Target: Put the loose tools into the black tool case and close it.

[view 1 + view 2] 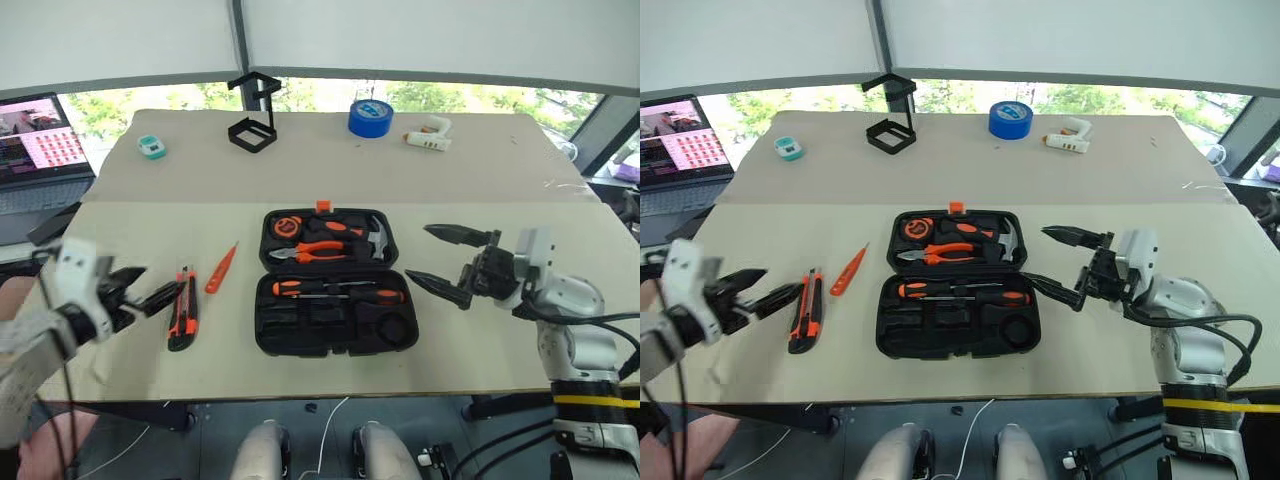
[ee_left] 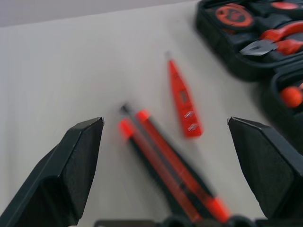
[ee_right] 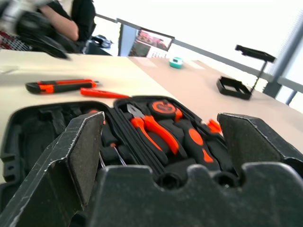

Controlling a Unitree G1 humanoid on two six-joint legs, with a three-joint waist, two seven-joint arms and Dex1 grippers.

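Black moulded plastic, the tool case (image 1: 332,282) lies open at the centre of the frame on the pale matte bench (image 1: 480,180), screwdrivers (image 1: 335,289) and a tape measure (image 1: 391,327) seated in its recesses. Left of it lie the slab-sided utility knife (image 1: 181,308) and the slim tapered tester (image 1: 220,268). The left hand (image 1: 140,290) at left edge and the right hand (image 1: 445,260) right of the case both stand spread apart, empty.

Left gripper (image 1: 150,288) – jaws wide, right gripper (image 1: 443,259) – jaws wide
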